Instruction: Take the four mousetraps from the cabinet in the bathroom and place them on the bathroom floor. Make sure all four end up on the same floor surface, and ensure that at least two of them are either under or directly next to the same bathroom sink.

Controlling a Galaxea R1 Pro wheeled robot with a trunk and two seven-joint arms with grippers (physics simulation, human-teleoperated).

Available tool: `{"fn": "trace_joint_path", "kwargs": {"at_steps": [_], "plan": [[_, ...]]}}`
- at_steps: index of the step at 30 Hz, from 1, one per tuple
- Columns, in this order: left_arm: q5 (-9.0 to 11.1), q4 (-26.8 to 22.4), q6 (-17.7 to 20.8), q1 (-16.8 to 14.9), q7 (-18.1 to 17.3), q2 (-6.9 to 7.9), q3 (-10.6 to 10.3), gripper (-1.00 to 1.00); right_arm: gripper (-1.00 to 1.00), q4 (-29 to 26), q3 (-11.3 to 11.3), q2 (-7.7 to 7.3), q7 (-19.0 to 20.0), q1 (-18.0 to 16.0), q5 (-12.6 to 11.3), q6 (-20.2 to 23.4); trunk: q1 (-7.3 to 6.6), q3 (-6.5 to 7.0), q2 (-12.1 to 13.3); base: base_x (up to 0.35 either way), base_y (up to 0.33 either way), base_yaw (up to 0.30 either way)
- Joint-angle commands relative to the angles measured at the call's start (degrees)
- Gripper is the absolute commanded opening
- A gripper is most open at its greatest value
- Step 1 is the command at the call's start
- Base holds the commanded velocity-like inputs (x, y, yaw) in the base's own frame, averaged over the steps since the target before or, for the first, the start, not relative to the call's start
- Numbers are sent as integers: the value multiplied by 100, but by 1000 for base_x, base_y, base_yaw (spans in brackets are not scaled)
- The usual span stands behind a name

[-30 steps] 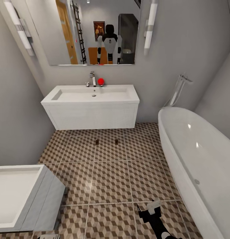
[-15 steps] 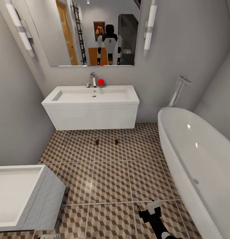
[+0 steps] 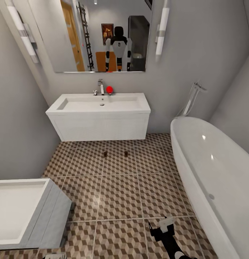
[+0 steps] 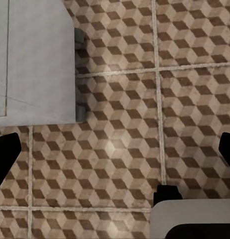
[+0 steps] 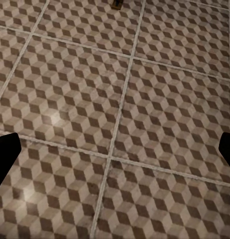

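Note:
Two small dark mousetraps (image 3: 105, 154) (image 3: 126, 153) lie on the cube-patterned bathroom floor (image 3: 117, 194), just in front of the white wall-hung sink (image 3: 99, 102). In the right wrist view, one mousetrap (image 5: 116, 4) shows at the picture's edge, far beyond the fingers. My right gripper (image 3: 158, 230) hangs low over the tiles near the tub, open and empty (image 5: 115, 149). My left gripper (image 4: 115, 149) is also open with nothing in it, above the floor beside the square white basin. An orange-brown cabinet (image 3: 102, 60) appears as a reflection in the mirror behind the robot.
A white oval bathtub (image 3: 211, 169) runs along the right side. A square white basin (image 3: 20, 212) stands at the lower left, its grey-white side (image 4: 35, 59) close to my left gripper. A red ball (image 3: 109, 89) sits by the chrome faucet (image 3: 100, 86).
The head view has shifted slightly, so the sink and mirror sit a touch lower. The mousetraps and both arms have not moved.

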Motion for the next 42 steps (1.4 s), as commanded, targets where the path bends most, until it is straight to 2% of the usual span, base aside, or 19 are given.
{"fn": "trace_joint_path", "kwargs": {"at_steps": [1,9,42], "plan": [[45,22,-33,-9,-9,-3,-48,100,100,8,15,2,-60,-6,60,-9,-20,10,33,0,0,0],[45,24,-33,-9,-9,-11,-48,100,100,10,15,3,-60,-7,60,-9,-196,154,354,0,0,0],[45,24,-30,-9,-9,-16,-48,100,100,10,15,10,-62,-7,60,-8,-196,154,354,0,0,0]]}}
